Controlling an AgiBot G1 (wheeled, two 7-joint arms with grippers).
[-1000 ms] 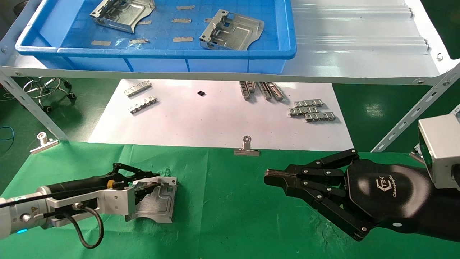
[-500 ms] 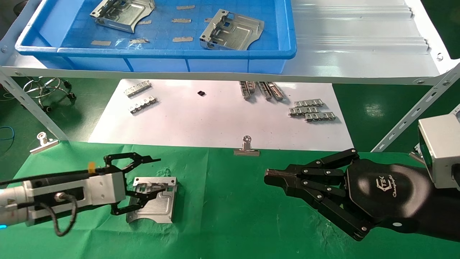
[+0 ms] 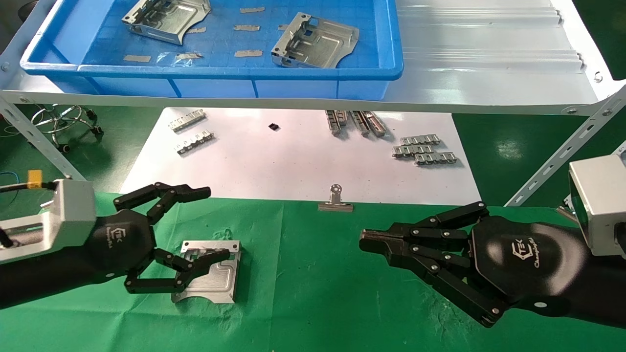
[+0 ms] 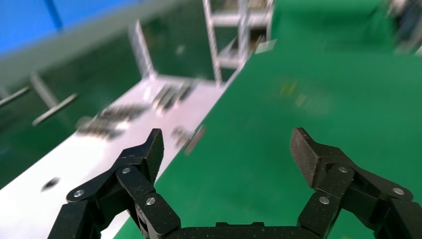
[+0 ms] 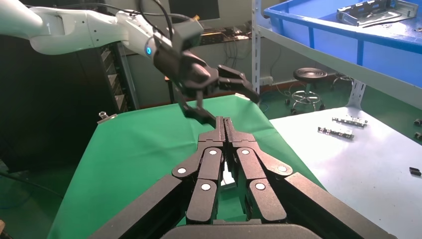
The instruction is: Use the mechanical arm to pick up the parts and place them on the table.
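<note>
The black link-fingered left claw [image 3: 195, 225] hangs spread wide, released, over the shiny silver stamped sheet-metal plate [image 3: 215, 278] lying flat on the wrinkled green cloth surface [image 3: 303, 303]. The black right claw [image 3: 371, 242] is clenched, fingertips pressed together, holding nothing, well apart to the right. Two more silver plates [image 3: 315, 41] lie in the blue plastic tray [image 3: 244, 73] on the grey shelf.
</note>
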